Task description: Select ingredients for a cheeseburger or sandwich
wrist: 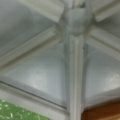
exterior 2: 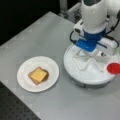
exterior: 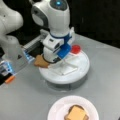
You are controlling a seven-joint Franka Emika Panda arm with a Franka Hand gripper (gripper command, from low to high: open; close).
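Over divided tray, gripper low; cheese square on toast

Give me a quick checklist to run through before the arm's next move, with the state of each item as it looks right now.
1. Plate holds the started stack: ok, cheese lies on toast.
2. Stack fully on the plate: ok.
3. Second toast available at the tray edge: ok.
4. Gripper over the tray, near that toast: ok.
5. Gripper holding anything: cannot tell, its fingers are hidden.
6. Red disc untouched on the tray rim: ok.
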